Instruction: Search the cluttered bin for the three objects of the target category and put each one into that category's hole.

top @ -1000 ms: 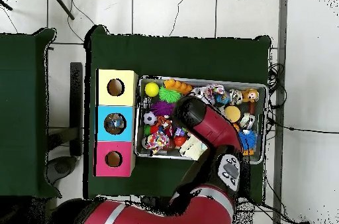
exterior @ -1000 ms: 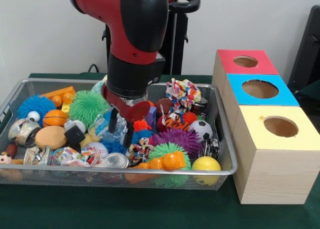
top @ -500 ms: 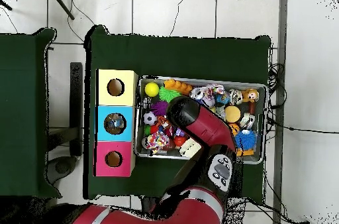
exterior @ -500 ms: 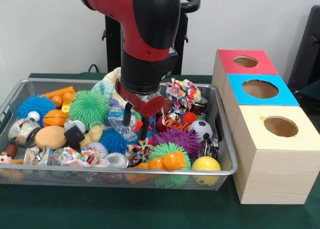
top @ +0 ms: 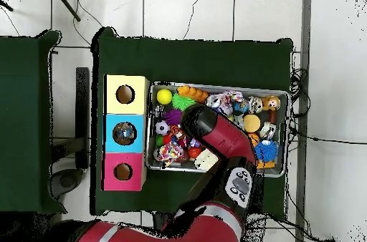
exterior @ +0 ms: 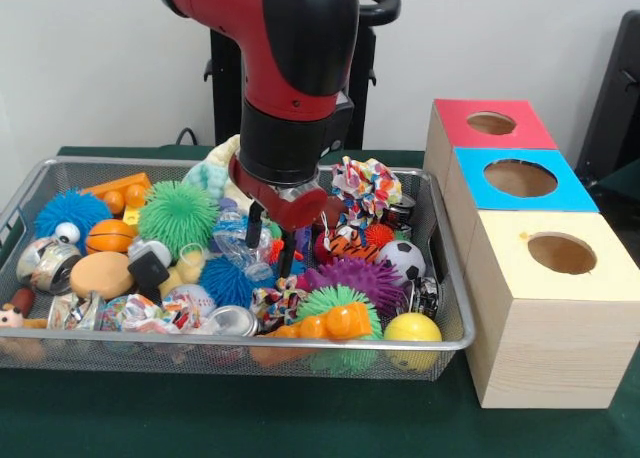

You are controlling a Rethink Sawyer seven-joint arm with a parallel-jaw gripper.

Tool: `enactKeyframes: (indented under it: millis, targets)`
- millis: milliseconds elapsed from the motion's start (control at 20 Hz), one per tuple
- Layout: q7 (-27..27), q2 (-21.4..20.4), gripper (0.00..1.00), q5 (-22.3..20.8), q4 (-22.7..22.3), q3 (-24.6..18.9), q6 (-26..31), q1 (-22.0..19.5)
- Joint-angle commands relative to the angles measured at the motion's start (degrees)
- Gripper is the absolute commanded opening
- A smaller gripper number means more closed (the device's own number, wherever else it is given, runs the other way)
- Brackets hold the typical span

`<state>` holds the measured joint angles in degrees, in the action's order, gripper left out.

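Note:
The silver wire-mesh bin (exterior: 452,278) holds many toys and lies left of the boxes; it also shows in the overhead view (top: 218,87). My gripper (exterior: 270,244) hangs over the bin's middle, a little above the clutter. It is open and empty; a crushed clear plastic bottle (exterior: 236,248) lies to the left of the fingers. Three wooden boxes with round holes stand in a row: red top (exterior: 520,130), blue top (exterior: 565,190), yellow top (exterior: 612,276). In the overhead view my red arm (top: 215,130) covers the gripper.
Around the gripper lie a green spiky ball (exterior: 177,215), a blue spiky ball (exterior: 226,281), a purple spiky ball (exterior: 356,276), a soccer ball (exterior: 403,259), a rope toy (exterior: 367,188) and a yellow ball (exterior: 412,329). The table is green cloth (exterior: 300,418).
My gripper moved right and a little up over the bin, and the clear plastic bottle stayed in the bin. In the last half second it hardly moved.

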<state>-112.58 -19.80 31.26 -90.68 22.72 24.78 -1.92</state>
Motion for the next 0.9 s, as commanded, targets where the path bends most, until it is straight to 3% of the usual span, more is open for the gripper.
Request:
enactKeyframes:
  millis: [50, 200, 450, 650, 750, 900]
  targets:
    - [-17.12, -1.02, 1.00, 2.28, 0.08, -2.32, 11.53, -0.18]
    - [-21.22, -3.63, 1.00, 3.41, -2.60, -1.26, 14.33, 2.28]
    - [-28.30, -6.41, 1.00, 9.75, -8.70, -3.97, 13.06, 5.47]
    - [-31.71, -7.76, 1.00, 12.75, -10.92, -4.21, 12.80, 8.16]
    - [-30.03, -7.95, 1.00, 11.56, -10.53, -3.07, 12.10, 8.35]
    - [-20.33, -5.65, 1.00, 5.57, -4.74, -1.45, 8.46, 3.83]
